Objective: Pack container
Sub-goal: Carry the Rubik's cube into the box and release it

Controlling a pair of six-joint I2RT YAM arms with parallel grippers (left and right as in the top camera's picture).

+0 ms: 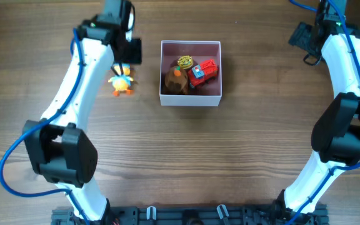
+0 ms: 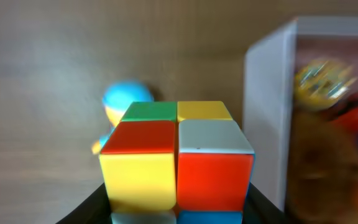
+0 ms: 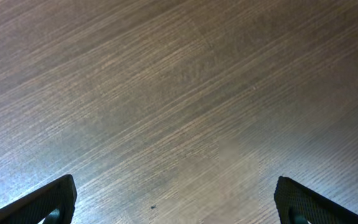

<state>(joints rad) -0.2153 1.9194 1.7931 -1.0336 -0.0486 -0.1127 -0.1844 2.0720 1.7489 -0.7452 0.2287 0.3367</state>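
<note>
The container (image 1: 190, 100) is a square white box with a pink inside at the table's top middle; its white wall shows in the left wrist view (image 2: 266, 93). Inside lie a brown toy (image 1: 174, 80), a yellow-green round toy (image 1: 184, 61) and a red truck (image 1: 203, 72). My left gripper (image 1: 129, 50) (image 2: 176, 214) is shut on a multicoloured cube (image 2: 176, 155), held just left of the container. An orange-yellow duck toy with a blue cap (image 1: 121, 80) (image 2: 126, 98) lies on the table beyond the cube. My right gripper (image 1: 305, 37) (image 3: 179, 205) is open and empty over bare wood.
The wooden table (image 1: 230, 156) carries nothing else in view. The arms' bases stand at the front edge (image 1: 186, 215).
</note>
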